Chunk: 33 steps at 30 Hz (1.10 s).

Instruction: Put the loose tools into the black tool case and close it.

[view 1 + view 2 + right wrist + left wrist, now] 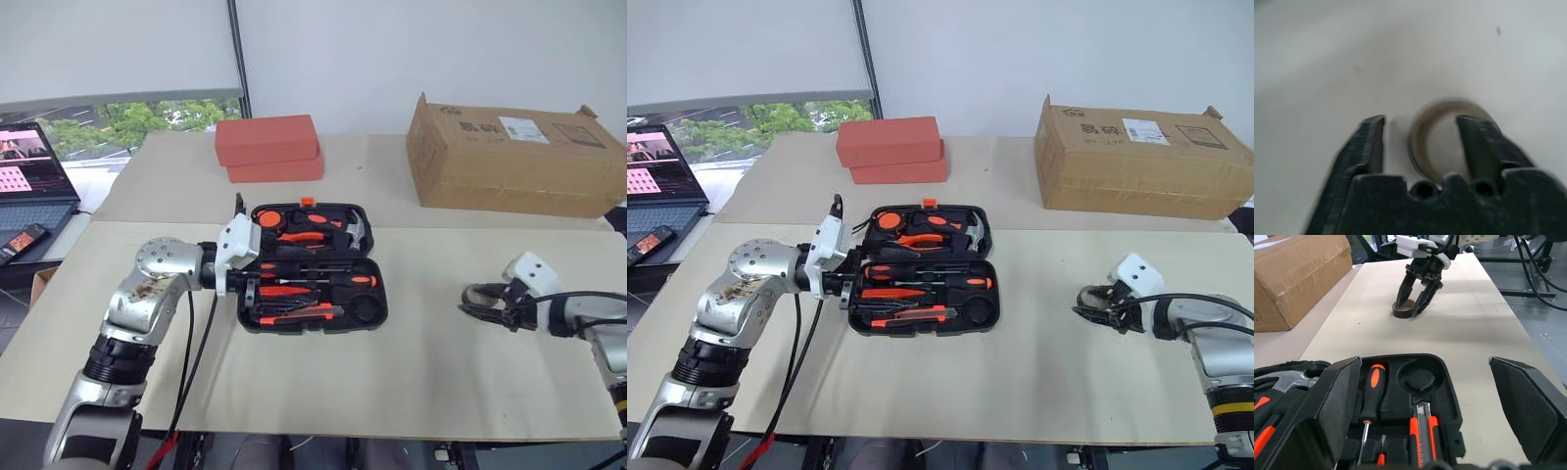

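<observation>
1. Lying open on the beige table (pixel 411 372), the black moulded-plastic hinged tool case (pixel 312 266) sits directly in front of the left gripper (pixel 247 262), whose two black fingers are spread wide and carry nothing
2. Red-and-black-handled screwdrivers (pixel 1371 391) and the red-and-black utility knife (pixel 1421 428) already rest in the shaped recesses just beyond those fingers, so the packing looks mostly done; I see no loose tool on the table
3. The right gripper (pixel 480 305), well apart from the case, straddles the wall of a small brownish tape roll (pixel 1403 309): one finger inside the ring, one outside, partly closed, though a firm grasp cannot be told
4. Closing the lid and fastening the orange-red latch (pixel 307 202) is left, I judge
</observation>
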Each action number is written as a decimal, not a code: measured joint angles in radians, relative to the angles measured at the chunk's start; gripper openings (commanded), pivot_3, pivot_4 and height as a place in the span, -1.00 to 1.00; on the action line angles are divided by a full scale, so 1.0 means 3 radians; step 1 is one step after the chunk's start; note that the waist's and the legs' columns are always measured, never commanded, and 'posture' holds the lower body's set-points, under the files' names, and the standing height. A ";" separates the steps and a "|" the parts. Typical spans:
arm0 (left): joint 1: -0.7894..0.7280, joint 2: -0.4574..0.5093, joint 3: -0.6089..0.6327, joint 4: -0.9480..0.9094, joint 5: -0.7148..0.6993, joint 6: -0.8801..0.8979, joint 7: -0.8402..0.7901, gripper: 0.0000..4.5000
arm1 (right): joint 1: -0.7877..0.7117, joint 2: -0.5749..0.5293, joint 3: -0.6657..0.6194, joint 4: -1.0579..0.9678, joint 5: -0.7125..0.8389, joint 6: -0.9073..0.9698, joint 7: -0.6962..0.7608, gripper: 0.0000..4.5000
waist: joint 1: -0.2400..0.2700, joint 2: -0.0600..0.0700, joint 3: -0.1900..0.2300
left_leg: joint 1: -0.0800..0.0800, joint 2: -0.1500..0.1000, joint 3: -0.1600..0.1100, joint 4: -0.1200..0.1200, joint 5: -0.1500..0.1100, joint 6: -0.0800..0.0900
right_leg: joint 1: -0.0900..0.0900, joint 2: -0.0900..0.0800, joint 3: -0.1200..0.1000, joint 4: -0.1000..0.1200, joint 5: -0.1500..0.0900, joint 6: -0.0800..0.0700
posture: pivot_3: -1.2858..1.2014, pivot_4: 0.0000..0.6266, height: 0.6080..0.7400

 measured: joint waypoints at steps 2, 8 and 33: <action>0.0020 0.0010 0.0000 -0.0006 0.0001 0.0006 0.0020 1.00 | -0.0010 0.0000 0.0001 0.0077 -0.0007 -0.0064 0.0024 -0.69 | 0.0004 0.0000 0.0000 | 0.0000 0.0000 0.0000 0.0000 0.0001 -0.0001 | 0.0000 0.0000 0.0000 0.0000 0.0000 0.0000 | 0.03 -0.52 0.57; 0.0024 0.0016 -0.0006 -0.0007 0.0001 0.0012 0.0027 1.00 | -0.0086 0.0008 0.0002 0.0127 -0.0005 -0.0173 0.0043 -1.00 | 0.0001 0.0000 0.0001 | 0.0000 0.0000 0.0001 0.0000 0.0003 -0.0006 | -0.0001 0.0001 0.0001 0.0000 0.0000 0.0000 | 0.03 -0.52 0.57; 0.0942 0.0506 0.0513 -0.0721 -0.0225 0.0193 0.0454 1.00 | -0.0945 0.0531 0.1320 -0.1711 0.0222 0.0995 0.0508 -1.00 | 0.0012 -0.0006 0.0009 | -0.0006 0.0001 -0.0006 -0.0002 -0.0005 0.0007 | -0.0006 -0.0006 -0.0008 -0.0002 0.0012 -0.0021 | 0.03 -0.52 0.57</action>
